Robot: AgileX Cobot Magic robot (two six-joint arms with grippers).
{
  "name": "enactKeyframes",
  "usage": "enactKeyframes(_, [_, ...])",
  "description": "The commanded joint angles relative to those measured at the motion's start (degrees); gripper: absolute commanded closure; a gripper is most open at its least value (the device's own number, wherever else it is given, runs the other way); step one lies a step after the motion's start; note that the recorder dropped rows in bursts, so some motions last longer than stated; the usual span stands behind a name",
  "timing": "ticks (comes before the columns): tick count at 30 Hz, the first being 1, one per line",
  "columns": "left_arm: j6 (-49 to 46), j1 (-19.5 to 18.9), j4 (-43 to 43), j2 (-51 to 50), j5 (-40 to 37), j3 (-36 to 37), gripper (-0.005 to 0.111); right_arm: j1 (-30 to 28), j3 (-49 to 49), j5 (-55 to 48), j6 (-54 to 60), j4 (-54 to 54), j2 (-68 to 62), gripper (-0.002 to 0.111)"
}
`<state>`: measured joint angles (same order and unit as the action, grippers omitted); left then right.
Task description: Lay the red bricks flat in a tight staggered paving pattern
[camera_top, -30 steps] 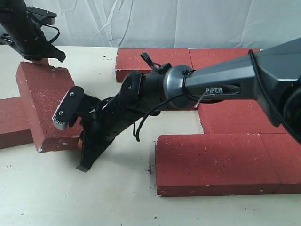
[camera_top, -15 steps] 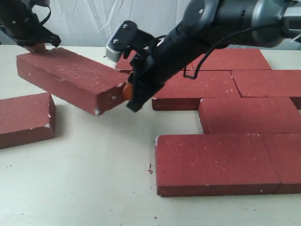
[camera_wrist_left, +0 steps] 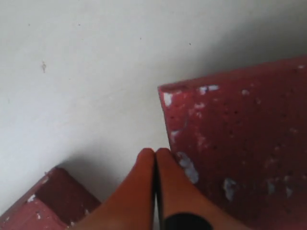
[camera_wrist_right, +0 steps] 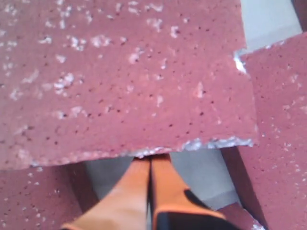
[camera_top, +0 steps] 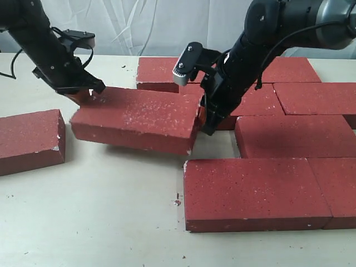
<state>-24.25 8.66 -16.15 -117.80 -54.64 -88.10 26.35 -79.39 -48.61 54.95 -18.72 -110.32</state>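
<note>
Both claws closed, empty: left gripper [camera_wrist_left: 154, 154] and right gripper [camera_wrist_right: 149, 160] press loose brick [camera_top: 136, 119] endwise.
Probably friction only; a tip slipping off drops it askew.

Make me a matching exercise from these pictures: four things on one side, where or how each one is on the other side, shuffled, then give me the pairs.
Things
1. left gripper
2. right gripper
3. middle brick
4. lone brick

Place or state
A. flat, alone by the exterior view's left edge
B. shut, tips at the middle brick's right end
C. between both grippers, left of the laid bricks
D. shut, tips at the middle brick's far left corner

Pairs: 1-D, 2-B, 3-C, 4-A
</note>
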Motion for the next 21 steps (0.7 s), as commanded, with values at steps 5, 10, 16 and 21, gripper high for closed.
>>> enactKeyframes(5, [0.3, -0.2, 0.0, 5.3, 14.9, 10.5, 0.107, -2.3, 1.0, 3.7, -7.7, 1.7, -3.7, 0.109])
enactKeyframes(10, [-1.7, -0.2, -0.3, 9.0, 20.0, 16.2, 0.107, -2.3, 1.0, 3.0, -14.9, -0.4, -3.2, 0.109])
enactKeyframes(16, [-1.3, -1.1, -1.0, 9.5, 39.0, 23.1, 0.107, -2.3, 2.0, 1.4, -14.0, -5.2, -3.2, 0.109])
enactKeyframes(21, [-2.8, -1.0, -4.2, 8.4, 39.3, 23.1, 0.107, -2.3, 2.0, 3.2, -14.0, -6.9, -3.2, 0.109])
